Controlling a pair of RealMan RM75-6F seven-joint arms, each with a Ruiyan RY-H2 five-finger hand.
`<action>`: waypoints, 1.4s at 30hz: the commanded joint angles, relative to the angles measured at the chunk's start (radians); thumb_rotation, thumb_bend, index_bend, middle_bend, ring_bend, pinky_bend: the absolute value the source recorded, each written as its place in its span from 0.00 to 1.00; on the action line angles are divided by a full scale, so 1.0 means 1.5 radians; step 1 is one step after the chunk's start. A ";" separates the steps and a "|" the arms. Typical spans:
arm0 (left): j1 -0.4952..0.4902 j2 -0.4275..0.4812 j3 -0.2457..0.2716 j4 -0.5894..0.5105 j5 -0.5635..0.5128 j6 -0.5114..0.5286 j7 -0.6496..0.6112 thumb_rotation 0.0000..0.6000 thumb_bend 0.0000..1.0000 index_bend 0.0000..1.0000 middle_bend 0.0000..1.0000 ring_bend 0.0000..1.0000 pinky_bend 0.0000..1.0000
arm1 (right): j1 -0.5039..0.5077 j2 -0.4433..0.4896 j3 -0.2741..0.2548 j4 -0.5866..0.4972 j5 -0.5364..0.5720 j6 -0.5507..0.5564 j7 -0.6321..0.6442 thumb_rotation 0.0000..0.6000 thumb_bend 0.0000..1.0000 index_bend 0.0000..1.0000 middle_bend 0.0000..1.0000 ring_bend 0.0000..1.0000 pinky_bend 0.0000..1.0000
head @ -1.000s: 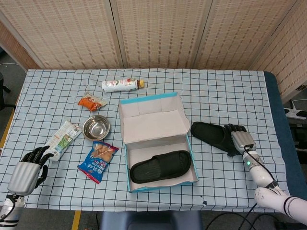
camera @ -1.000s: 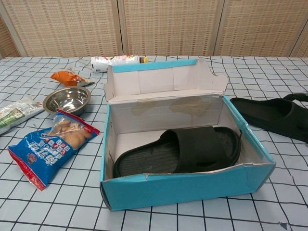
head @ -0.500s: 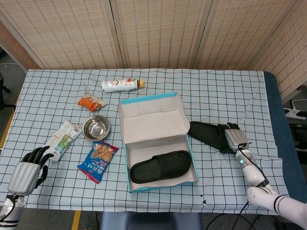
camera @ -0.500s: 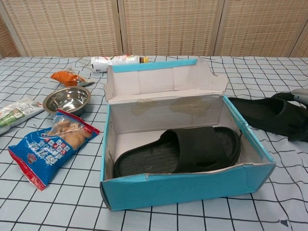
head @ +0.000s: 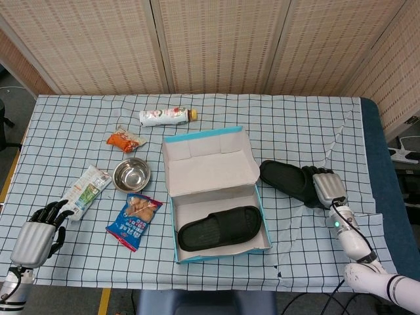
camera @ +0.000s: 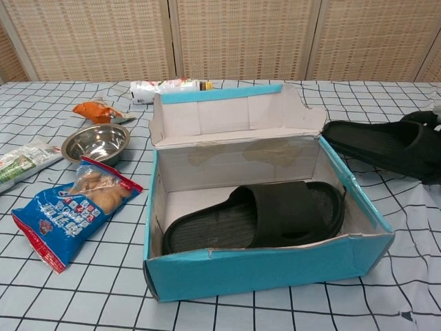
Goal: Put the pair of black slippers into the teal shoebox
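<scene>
The teal shoebox [head: 210,165] [camera: 269,270] stands open at mid table, lid flap up. One black slipper [head: 220,228] [camera: 275,214] lies flat inside it. The second black slipper [head: 285,178] [camera: 379,145] is just right of the box, its heel close to the box's right wall. My right hand [head: 326,187] grips that slipper at its far, strap end; in the chest view the hand is nearly cut off by the right edge. My left hand [head: 36,235] rests at the table's front left corner, fingers apart and holding nothing.
Left of the box lie a steel bowl [head: 132,174] [camera: 96,143], a blue snack bag [head: 134,221] [camera: 69,207], a white-green packet [head: 86,188] and an orange packet [head: 125,140]. A bottle [head: 167,116] lies on its side behind the box.
The right hand has shifted with the second slipper, whose heel now sits closer to the box and higher in the chest view. The left hand has not moved.
</scene>
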 commanded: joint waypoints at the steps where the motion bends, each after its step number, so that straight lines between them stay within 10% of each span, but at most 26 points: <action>1: 0.000 0.000 0.000 -0.001 0.001 0.001 -0.001 1.00 0.67 0.30 0.14 0.15 0.30 | -0.010 0.076 0.010 -0.123 0.047 0.052 -0.089 1.00 0.00 0.43 0.48 0.31 0.26; 13: -0.002 -0.001 0.001 -0.001 -0.001 -0.006 0.001 1.00 0.67 0.30 0.14 0.15 0.29 | -0.009 0.135 0.041 -0.319 -0.024 0.167 -0.140 1.00 0.00 0.45 0.51 0.34 0.30; 24: 0.000 0.001 0.000 0.000 -0.002 -0.002 -0.007 1.00 0.67 0.30 0.14 0.15 0.29 | 0.034 -0.002 0.039 -0.289 -0.171 0.187 -0.132 1.00 0.00 0.49 0.52 0.36 0.31; 42: 0.001 0.005 0.000 0.000 0.000 0.003 -0.016 1.00 0.67 0.30 0.14 0.15 0.29 | 0.091 -0.177 0.014 -0.145 -0.203 0.112 -0.102 1.00 0.00 0.52 0.53 0.38 0.31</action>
